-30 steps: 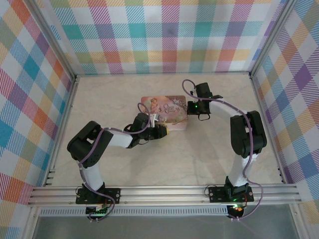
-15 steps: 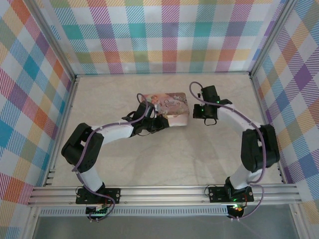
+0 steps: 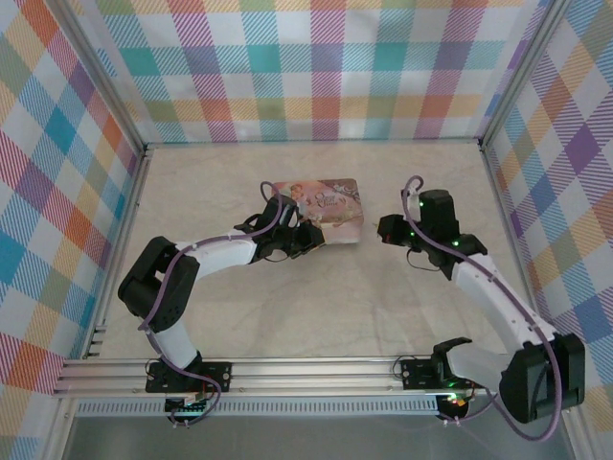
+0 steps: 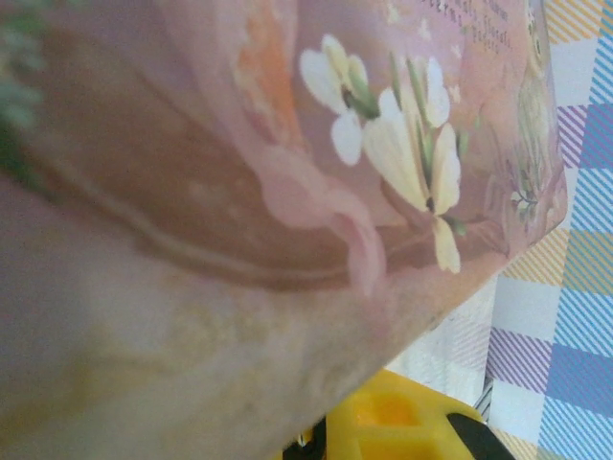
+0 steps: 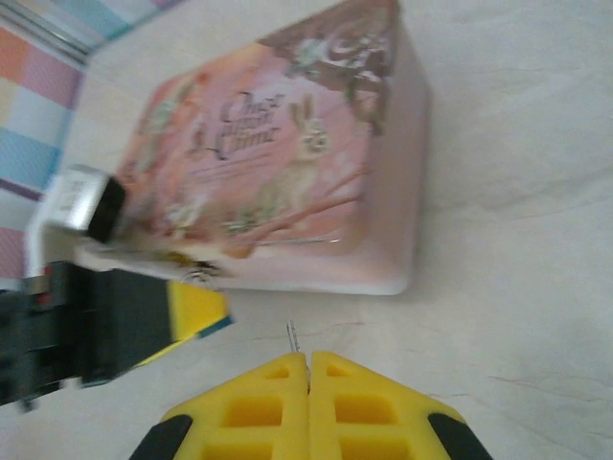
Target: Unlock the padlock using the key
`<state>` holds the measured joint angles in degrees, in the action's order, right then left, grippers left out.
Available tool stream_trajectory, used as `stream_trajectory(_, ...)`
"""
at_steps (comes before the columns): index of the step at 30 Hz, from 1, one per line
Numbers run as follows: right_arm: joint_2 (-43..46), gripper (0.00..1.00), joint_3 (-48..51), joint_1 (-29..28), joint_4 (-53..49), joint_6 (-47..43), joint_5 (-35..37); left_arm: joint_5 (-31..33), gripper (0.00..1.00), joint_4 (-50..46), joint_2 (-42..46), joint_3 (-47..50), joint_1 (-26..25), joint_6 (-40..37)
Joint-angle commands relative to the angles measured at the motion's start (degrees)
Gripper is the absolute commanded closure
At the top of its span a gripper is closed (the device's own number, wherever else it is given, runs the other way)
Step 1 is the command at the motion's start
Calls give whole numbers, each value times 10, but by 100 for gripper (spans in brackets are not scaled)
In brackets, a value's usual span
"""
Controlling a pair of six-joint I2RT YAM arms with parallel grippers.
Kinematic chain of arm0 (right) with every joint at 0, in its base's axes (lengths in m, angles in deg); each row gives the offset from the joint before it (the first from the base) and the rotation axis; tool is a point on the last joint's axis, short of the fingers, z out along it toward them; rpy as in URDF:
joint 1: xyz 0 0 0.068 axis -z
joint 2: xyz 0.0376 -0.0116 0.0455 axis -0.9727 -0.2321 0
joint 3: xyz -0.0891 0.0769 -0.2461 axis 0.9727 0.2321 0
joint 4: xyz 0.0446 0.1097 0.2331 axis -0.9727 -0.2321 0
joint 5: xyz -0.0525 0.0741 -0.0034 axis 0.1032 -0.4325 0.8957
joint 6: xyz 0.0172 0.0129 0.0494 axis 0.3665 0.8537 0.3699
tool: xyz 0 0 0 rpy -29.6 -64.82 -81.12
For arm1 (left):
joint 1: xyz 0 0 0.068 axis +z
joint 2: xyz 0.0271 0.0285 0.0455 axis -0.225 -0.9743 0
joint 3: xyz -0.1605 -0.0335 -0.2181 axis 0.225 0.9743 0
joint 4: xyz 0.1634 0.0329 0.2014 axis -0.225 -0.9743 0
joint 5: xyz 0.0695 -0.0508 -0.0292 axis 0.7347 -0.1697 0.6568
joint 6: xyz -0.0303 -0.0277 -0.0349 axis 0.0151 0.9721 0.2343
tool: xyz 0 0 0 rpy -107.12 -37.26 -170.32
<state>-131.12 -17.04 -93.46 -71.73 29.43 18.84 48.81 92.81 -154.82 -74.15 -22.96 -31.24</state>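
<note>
Our left claw (image 3: 308, 241) sits at the near left corner of the tin (image 3: 321, 206), probably to steady it; it is nearly shut. Right of the tin, our right claw (image 5: 308, 369) is clamped on the key (image 5: 291, 334), with its tip aimed at the tin, but drawing away from it.

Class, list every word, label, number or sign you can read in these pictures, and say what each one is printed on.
Curly two-line title on the lid of the pink tin: too blurred to read for certain.
Fine print near the lid's edge, left wrist view: too small and blurred to read.
Nothing else carries legible words or numbers.
</note>
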Motion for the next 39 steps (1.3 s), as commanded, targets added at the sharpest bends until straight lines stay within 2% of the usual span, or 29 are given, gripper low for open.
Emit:
stream_trajectory(1, 30, 100, -2, 2, 50, 50, -68, -14, 92, 32, 13, -5, -5, 8)
stream_trajectory(10, 55, 100, -35, 2, 60, 115, -117, -14, 92, 46, 14, 5, -5, 17)
stream_trajectory(17, 108, 100, -15, 7, 58, 178, -96, -16, 92, 47, 17, 7, -5, 18)
stream_trajectory(26, 187, 100, 153, 5, 211, 365, -96, -17, 92, 56, 24, 11, -5, 25)
stream_trajectory(29, 220, 100, 213, -3, 252, 411, -72, -17, 92, 57, 24, 10, -5, 25)
stream_trajectory(36, 269, 100, 319, -38, 290, 474, -24, -19, 92, 63, 21, 13, -5, 29)
stream_trajectory(39, 273, 100, 330, -47, 289, 481, -16, -18, 92, 67, 20, 14, -5, 31)
